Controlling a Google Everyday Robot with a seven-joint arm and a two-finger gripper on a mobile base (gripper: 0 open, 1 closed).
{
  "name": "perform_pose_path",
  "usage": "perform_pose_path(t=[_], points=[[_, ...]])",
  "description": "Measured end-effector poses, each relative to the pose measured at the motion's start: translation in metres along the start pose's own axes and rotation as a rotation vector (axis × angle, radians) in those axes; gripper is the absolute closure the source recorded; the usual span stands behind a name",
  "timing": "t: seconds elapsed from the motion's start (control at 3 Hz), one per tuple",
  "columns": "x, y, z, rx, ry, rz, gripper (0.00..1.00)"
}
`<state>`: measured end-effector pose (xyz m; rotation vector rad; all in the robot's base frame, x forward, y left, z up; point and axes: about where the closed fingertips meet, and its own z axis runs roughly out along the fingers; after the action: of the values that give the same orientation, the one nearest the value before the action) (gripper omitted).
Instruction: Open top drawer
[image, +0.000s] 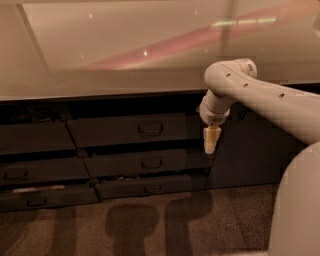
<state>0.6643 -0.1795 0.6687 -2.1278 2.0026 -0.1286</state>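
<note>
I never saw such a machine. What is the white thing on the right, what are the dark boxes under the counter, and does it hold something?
This is one camera's picture; where the camera sits is not known. The white thing is a robot arm. Its gripper, the pale tip, points down beside the right end of the top drawer, away from the handle. I see nothing in it. The dark boxes are drawers under a pale counter.

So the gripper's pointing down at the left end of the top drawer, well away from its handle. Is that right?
Not quite: the camera view shows the gripper pointing down at the right end of the top drawer, well away from its handle.
</note>
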Motion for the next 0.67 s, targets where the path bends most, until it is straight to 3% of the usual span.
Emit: perform_pose_path(t=[0.33, 0.67], points=[[0.0152, -0.0191, 0.0112, 0.009, 0.038, 0.011, 0.00], [0.0152, -0.0190, 0.0112, 0.009, 0.038, 0.011, 0.00]])
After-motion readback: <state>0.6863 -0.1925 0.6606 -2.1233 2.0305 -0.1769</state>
